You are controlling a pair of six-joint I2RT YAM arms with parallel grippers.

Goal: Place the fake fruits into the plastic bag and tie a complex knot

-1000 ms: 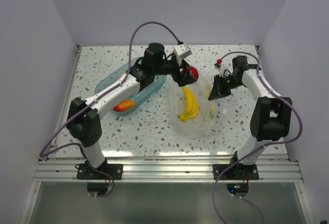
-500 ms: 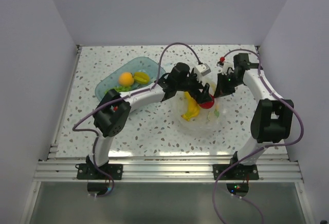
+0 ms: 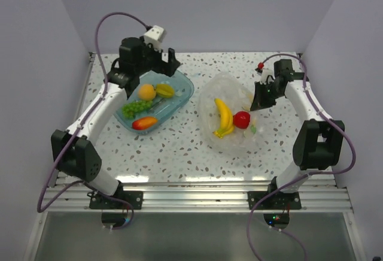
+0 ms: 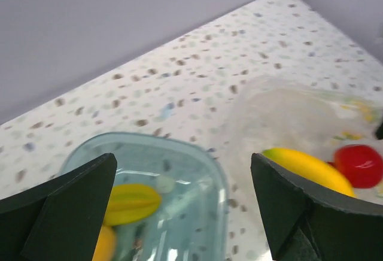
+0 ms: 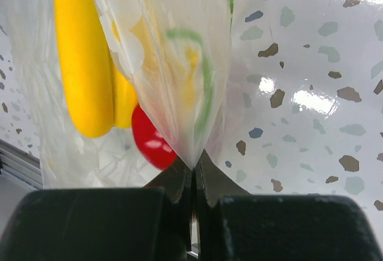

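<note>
I work in a robotics lab test cell, not a home. My left arm [image 3: 99, 110] and right arm [image 3: 302, 102] are bolted to an aluminium rail [image 3: 191, 198] at 6 o'clock of a speckled table [image 3: 179, 147], which plain pale walls [image 3: 197, 9] box in at 9, 12 and 3 o'clock. Purple cables [image 3: 122, 14] loop off my arms, and the fake fruits [image 3: 224, 116] are glossy plastic.

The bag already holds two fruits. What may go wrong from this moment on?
The right gripper pinches only a thin fold of the plastic bag; the film may slip and the mouth may collapse. The orange and grapes lie crowded in the tray, so the open left gripper may knock one while grasping the other.
</note>
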